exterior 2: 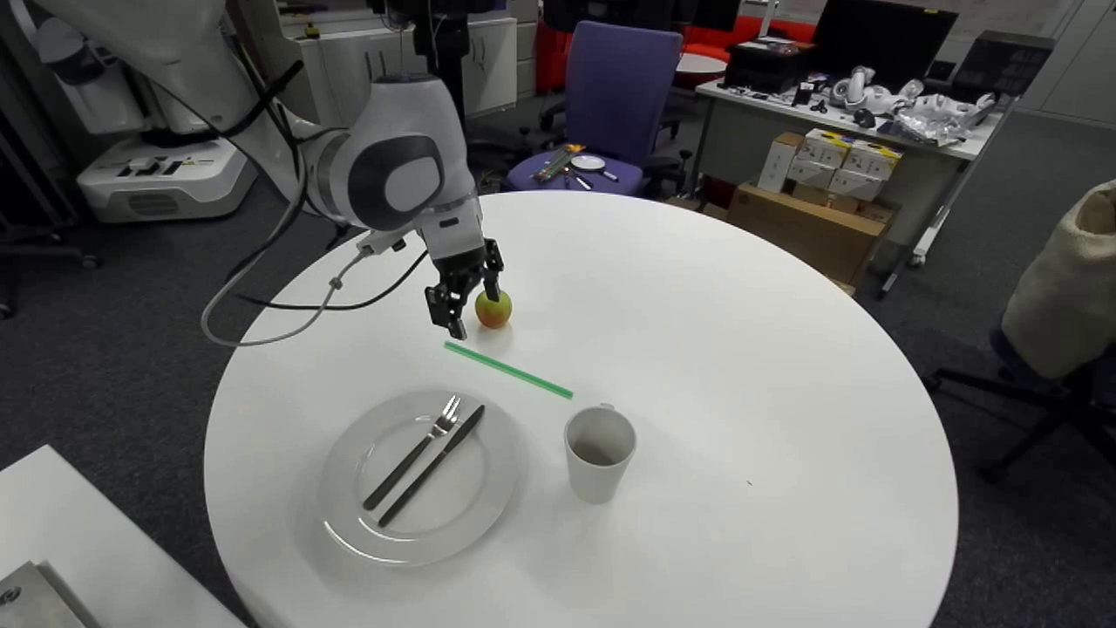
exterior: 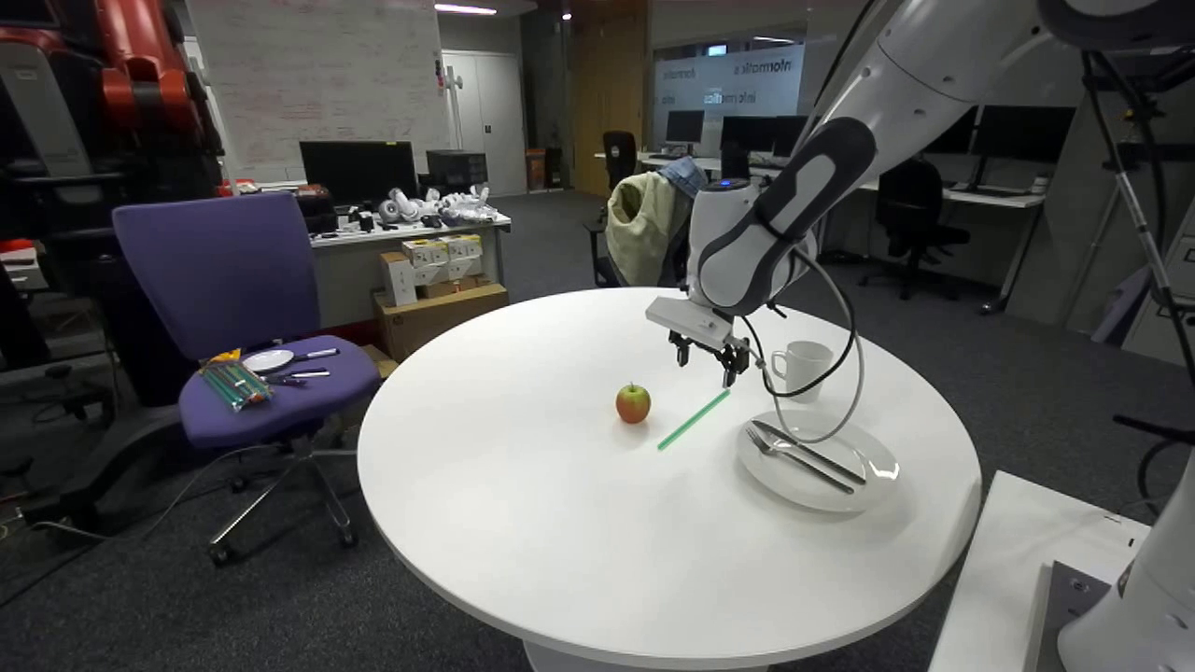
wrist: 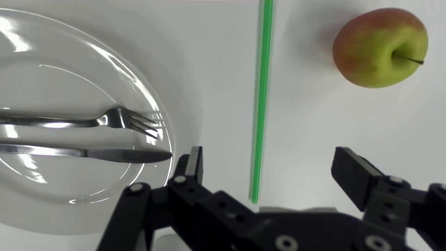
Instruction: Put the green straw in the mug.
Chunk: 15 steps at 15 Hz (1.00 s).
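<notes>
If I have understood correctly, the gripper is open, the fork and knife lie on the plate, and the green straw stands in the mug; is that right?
Not quite: the green straw lies on the table, outside the mug, as both exterior views show. The gripper is open, and the fork and knife lie on the plate, as you say.

Green straw (wrist: pixel 261 104) cropped in wrist view; mug (exterior 2: pixel 597 467) hides most of its handle in an exterior view.
Wrist: one straw end past the top edge; plate (wrist: pixel 52 87), fork (wrist: pixel 78 123) and knife (wrist: pixel 85 153) run off left; pale sliver (wrist: pixel 168 243) at the bottom edge, partly behind gripper (wrist: pixel 267 155), can't identify. Exterior: fingertip (exterior 2: pixel 493 286) covers a bit of apple (exterior 2: pixel 494 311); whiteboard (exterior: pixel 317 84) writing too faint to read.
</notes>
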### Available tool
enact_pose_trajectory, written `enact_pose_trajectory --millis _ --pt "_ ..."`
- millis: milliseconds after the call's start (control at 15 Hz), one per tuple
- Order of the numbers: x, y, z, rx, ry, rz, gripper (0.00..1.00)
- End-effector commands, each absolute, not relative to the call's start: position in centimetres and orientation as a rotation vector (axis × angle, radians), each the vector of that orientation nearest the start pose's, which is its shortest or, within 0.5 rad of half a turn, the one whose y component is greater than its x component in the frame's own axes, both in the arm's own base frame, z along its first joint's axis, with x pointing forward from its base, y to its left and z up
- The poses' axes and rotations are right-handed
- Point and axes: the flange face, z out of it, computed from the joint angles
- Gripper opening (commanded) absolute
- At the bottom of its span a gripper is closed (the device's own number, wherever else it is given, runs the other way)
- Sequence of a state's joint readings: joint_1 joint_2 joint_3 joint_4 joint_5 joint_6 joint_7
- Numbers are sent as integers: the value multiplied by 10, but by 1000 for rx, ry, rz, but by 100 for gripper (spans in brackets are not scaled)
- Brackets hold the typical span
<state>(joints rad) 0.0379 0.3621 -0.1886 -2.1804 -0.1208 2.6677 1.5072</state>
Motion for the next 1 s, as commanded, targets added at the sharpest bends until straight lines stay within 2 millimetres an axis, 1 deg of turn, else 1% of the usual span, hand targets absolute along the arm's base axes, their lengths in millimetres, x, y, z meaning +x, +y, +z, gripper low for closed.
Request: enact_pose_trajectory --millis 0,200,267,333,600,733,933 --pt "583 -89 229 -2196 2232 -261 100" --pt "588 -87 224 -2207 2193 -245 100" --pt "587 -82 230 -2226 2158 -228 100" --pt "583 -84 220 -2220 2211 -235 100" --pt "586 -79 221 -2232 2182 -228 100" --pt "586 -81 220 -2235 2183 -252 100" --pt "588 -86 211 -2229 2209 -240 100"
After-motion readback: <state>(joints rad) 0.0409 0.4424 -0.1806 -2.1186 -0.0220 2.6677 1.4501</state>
